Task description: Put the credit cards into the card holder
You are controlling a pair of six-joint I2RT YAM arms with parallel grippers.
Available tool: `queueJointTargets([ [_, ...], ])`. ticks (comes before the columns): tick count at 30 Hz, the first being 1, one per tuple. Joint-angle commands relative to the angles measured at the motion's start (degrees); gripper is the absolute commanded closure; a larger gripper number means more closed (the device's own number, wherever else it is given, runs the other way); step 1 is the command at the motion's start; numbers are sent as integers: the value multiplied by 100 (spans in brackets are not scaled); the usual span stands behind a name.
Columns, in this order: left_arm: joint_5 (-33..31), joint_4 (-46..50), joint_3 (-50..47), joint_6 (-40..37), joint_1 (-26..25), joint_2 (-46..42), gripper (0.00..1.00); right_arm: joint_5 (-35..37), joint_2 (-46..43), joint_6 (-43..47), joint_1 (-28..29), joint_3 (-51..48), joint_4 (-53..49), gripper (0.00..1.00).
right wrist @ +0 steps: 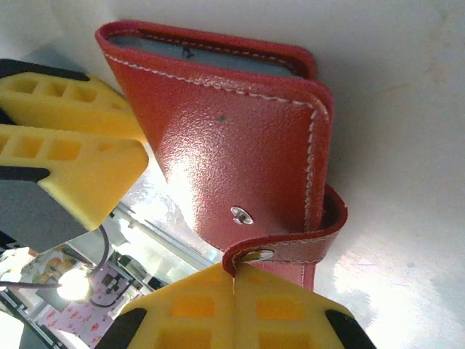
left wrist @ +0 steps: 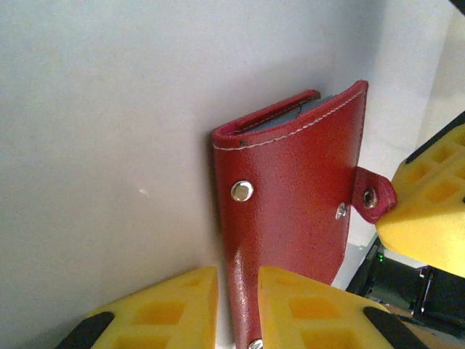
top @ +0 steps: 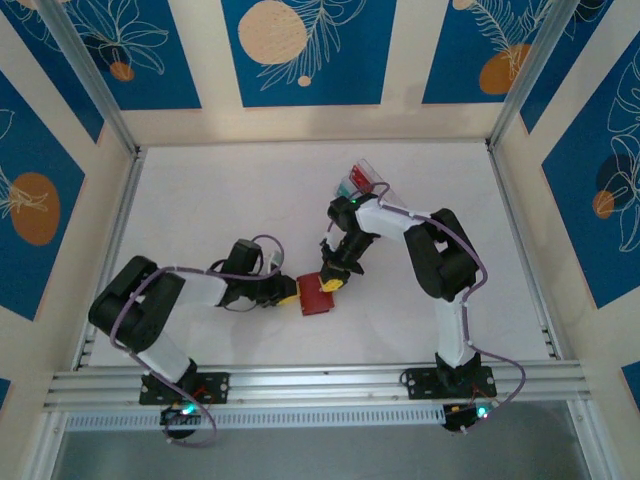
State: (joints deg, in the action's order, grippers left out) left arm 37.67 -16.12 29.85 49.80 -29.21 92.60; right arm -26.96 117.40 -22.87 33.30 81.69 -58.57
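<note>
The card holder (top: pixel 318 298) is a red wallet, folded shut on the white table between the two arms. A grey-blue card edge (left wrist: pixel 289 116) shows inside its fold. My left gripper (left wrist: pixel 238 291) straddles the wallet's (left wrist: pixel 290 196) spine edge; one finger touches the leather and a thin gap shows at the other. My right gripper (right wrist: pixel 234 280) is shut, its joined tips pressed against the end of the closing tab (right wrist: pixel 290 251), which curls round the wallet's (right wrist: pixel 225 145) edge. The tab's snap stands apart from its stud (right wrist: pixel 242 215).
A clear plastic box (top: pixel 362 180) with red and teal cards in it stands behind the right arm's wrist. Metal frame rails (top: pixel 320 382) run along the near edge, and patterned walls close in the other sides of the table (top: pixel 220 200).
</note>
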Motion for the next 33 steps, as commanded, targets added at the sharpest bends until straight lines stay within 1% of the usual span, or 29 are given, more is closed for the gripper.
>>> queueJointTargets([
  [1,-281,354,179,-369,46,198,79,-453,-75,239,-11,158,-200,100],
  [9,-281,335,406,-454,-21,486,79,-731,46,439,10,211,-286,100],
  [15,-281,320,497,-452,-97,494,79,-936,184,563,49,179,-287,100],
  [28,-234,184,653,-394,-274,642,78,-1175,397,597,120,151,-173,100],
  [33,-233,140,637,-357,-275,656,78,-1122,468,613,126,130,-191,100],
])
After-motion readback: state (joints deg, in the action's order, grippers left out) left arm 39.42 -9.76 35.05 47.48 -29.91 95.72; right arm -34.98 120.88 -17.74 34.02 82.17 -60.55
